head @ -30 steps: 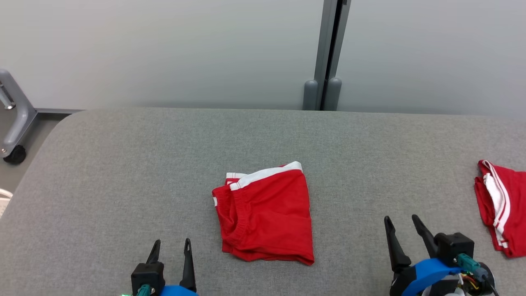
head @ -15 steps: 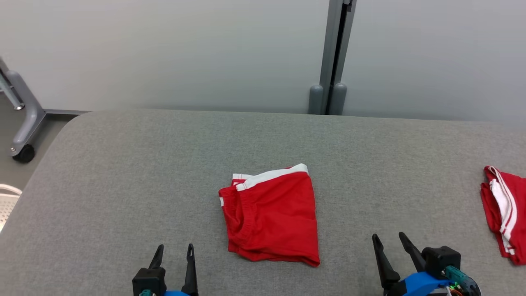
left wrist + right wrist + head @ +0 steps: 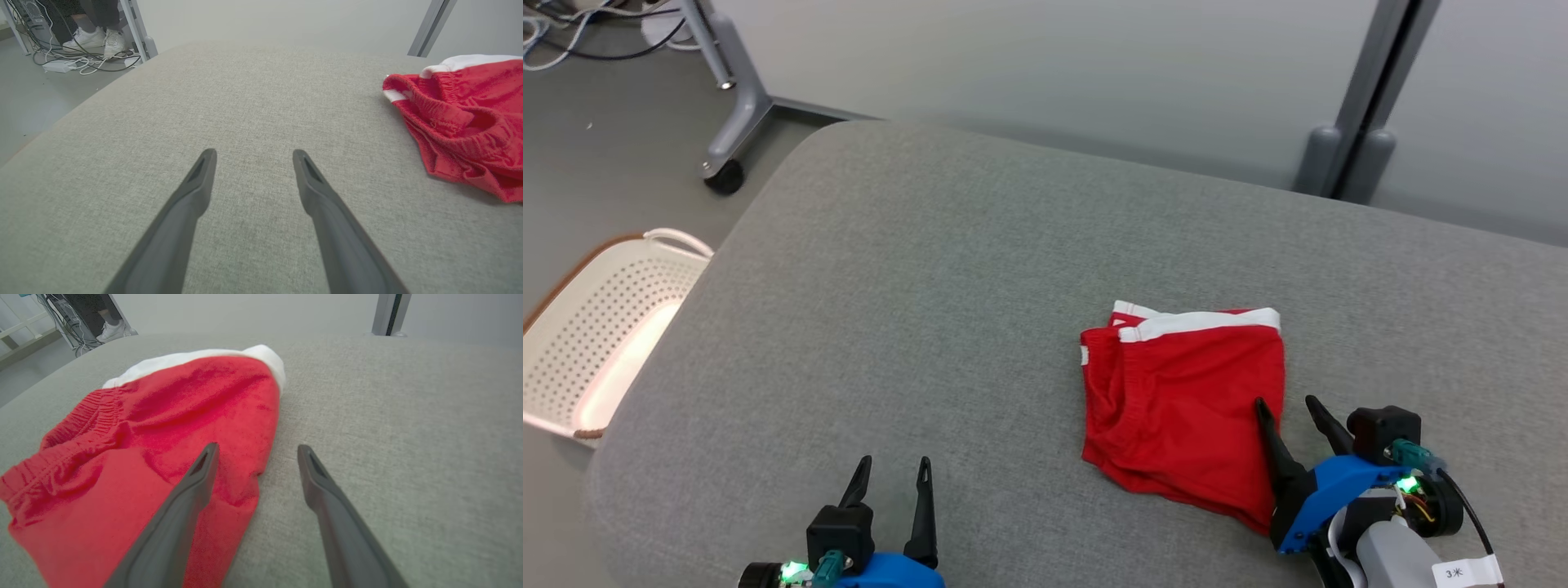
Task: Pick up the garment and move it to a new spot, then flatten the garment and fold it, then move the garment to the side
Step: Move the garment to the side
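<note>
Garment point(image 3: 1184, 400), red shorts, folded, lying right of centre on grey table point(image 3: 931, 269); right gripper point(image 3: 1284, 402), jaws wide and empty, straddling its right edge, apparently poised to grasp it; left gripper point(image 3: 894, 461), equally wide, empty, parked over bare table leftward.

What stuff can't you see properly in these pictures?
- Red shorts: head view, near corner hidden behind the right gripper; folded-under layers hidden.
- White basket: head view, cut off by the left edge.
- Person's shoes: left wrist view, legs cut off by the top edge.
</note>
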{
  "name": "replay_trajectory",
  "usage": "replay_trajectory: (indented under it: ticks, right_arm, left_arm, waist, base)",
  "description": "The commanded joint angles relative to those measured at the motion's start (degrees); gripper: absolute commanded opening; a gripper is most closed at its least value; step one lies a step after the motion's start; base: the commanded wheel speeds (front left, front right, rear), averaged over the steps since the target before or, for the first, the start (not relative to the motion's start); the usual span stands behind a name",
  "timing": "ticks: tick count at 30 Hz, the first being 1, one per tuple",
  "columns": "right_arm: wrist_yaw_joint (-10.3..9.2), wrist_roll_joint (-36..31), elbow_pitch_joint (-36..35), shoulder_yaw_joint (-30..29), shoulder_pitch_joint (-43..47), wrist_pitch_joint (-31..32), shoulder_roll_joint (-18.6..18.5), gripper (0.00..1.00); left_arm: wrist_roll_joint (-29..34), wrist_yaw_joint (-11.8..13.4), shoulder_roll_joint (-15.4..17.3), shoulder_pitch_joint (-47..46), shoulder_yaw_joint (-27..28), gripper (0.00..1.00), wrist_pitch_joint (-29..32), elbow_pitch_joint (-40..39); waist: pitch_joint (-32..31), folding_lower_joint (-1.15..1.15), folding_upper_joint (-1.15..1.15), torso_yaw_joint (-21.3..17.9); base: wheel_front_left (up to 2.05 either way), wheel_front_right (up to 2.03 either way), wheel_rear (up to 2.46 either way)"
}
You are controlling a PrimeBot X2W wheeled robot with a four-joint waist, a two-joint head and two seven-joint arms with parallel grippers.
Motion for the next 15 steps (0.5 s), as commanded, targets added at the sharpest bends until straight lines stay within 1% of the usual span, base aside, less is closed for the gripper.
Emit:
replay_trajectory:
  ticks: [1,3,5,6,7,8,11,15]
  right_arm:
    - [0.0,0.1,0.5,-0.1,-0.8,-0.3,-0.3,1.0]
    - [0.0,-0.4,3.8,-0.1,-2.0,-0.3,-0.3,1.0]
    - [0.0,0.9,6.3,0.9,-3.3,-0.2,-0.3,1.0]
    - [0.01,1.5,7.3,1.8,-3.8,0.0,-0.3,0.67]
    - [0.01,2.1,7.6,2.8,-3.9,0.0,-0.2,0.32]
    - [0.01,3.0,7.3,3.6,-4.0,0.0,-0.1,0.0]
    - [0.0,4.6,5.0,5.4,-4.0,0.0,-0.2,0.0]
    - [-0.04,5.7,1.1,6.7,-3.1,-0.2,-0.5,0.0]
  left_arm:
    - [-0.2,0.1,-0.1,-0.8,-0.2,1.0,-0.1,-0.3]
    - [-0.3,0.0,-0.1,-0.9,-0.3,1.0,-0.1,-0.6]
    - [-0.3,-0.1,-0.1,-0.9,-0.2,1.0,-0.1,-0.9]
    - [-0.4,0.0,-0.1,-1.0,-0.1,1.0,-0.1,-1.0]
    - [-0.5,-0.1,-0.1,-1.0,-0.1,1.0,-0.1,-1.2]
    - [-0.7,-0.1,-0.1,-1.1,-0.2,1.0,-0.1,-1.3]
    - [-0.5,-0.3,-0.1,-1.5,-0.7,1.0,-0.1,-1.7]
    - [-0.3,-0.3,-0.1,-1.9,-0.9,1.0,-0.1,-2.1]
  waist:
    - [2.4,-0.01,0.0,2.6]
    - [2.9,-0.01,0.0,3.4]
    - [3.3,-0.01,0.0,3.6]
    - [3.5,-0.01,0.0,3.4]
    - [3.7,-0.01,0.0,2.9]
    - [3.8,-0.01,0.0,2.2]
    - [3.9,-0.01,0.0,-1.1]
    - [3.2,-0.01,0.0,-8.1]
  base:
    - [0.0,0.0,0.0]
    - [0.0,0.0,0.0]
    - [0.0,0.0,0.0]
    - [0.0,0.0,0.0]
    - [0.0,0.0,0.0]
    - [0.0,0.0,0.0]
    - [0.0,0.0,0.0]
    - [0.0,0.0,0.0]
